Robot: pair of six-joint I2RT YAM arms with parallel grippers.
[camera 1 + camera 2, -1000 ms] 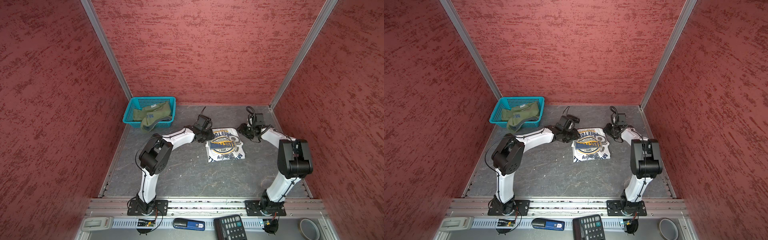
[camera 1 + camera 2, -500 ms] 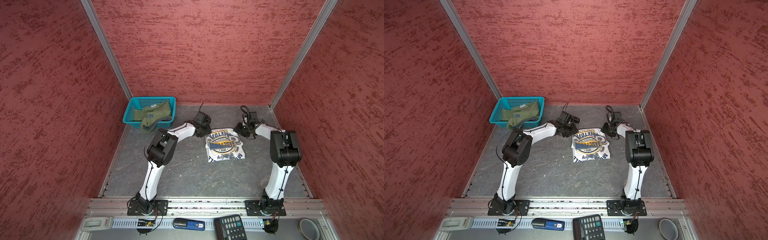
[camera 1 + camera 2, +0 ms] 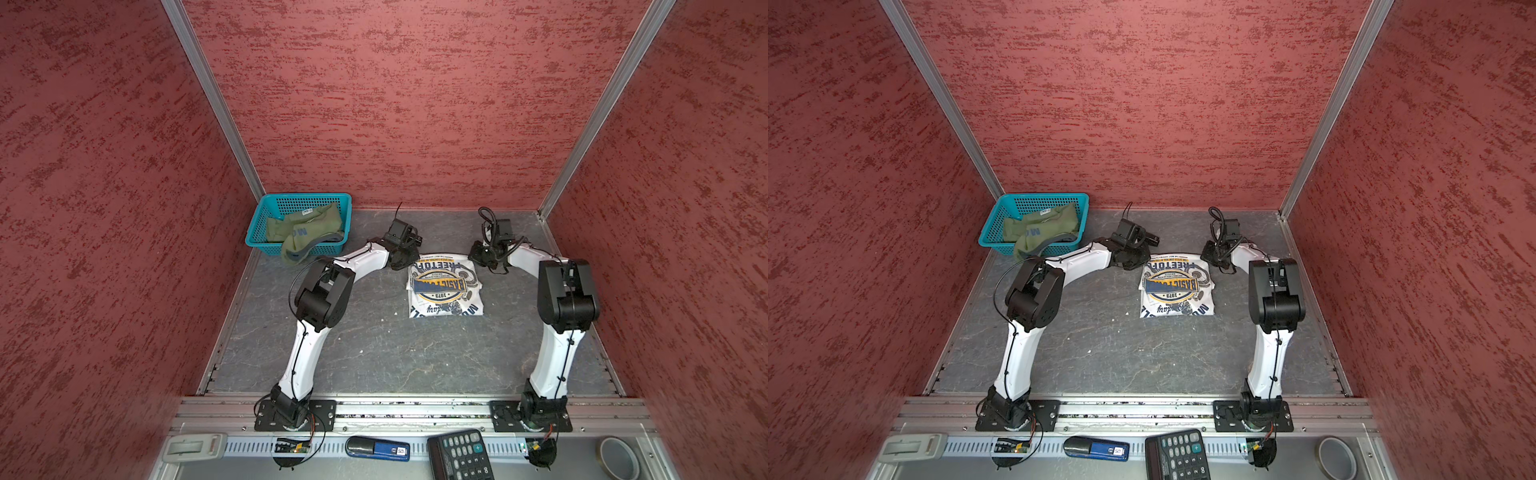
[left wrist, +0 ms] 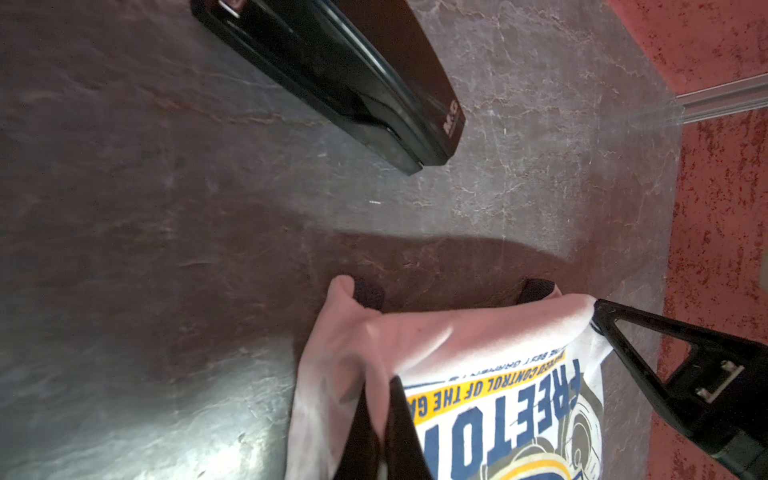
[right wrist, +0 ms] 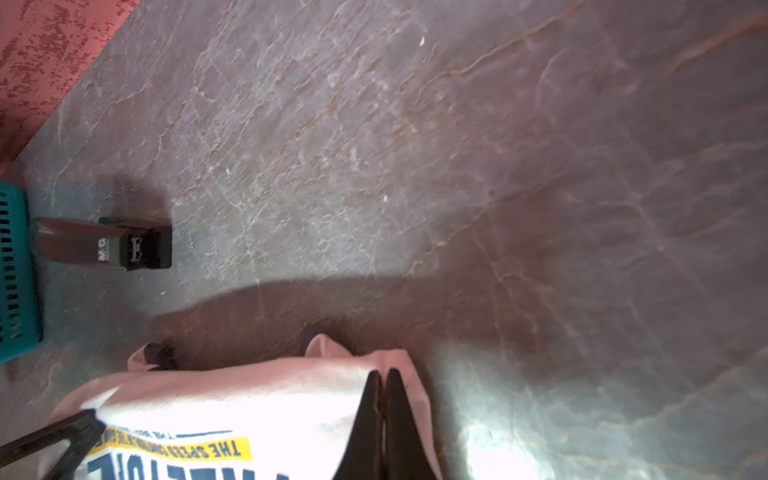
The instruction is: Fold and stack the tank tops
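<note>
White sleeveless cloth tank top (image 3: 444, 286) lies folded into a compact rectangle on the grey stone-patterned tabletop (image 3: 374, 353), slightly right of centre in both top views, with its blue-and-yellow printed emblem facing up and its lettering upside down to the camera. The edge towards the back wall is raised off the surface and bowed between two grip points. Dark trim shows at the ends of that edge in the left wrist view. Olive green sleeveless cloth tank top (image 3: 305, 232) sits crumpled in the teal plastic mesh basket (image 3: 257, 220) at centre left of the frame, one end draped over the front wall. Left gripper (image 4: 380, 382) has its fingers pressed together, pinching the left corner of the raised white edge; cloth wraps round the fingertips. Right gripper (image 5: 382, 376) is likewise clamped tight on the right corner of the same edge. Both grippers sit low, just above the tabletop, well apart from the basket.
</note>
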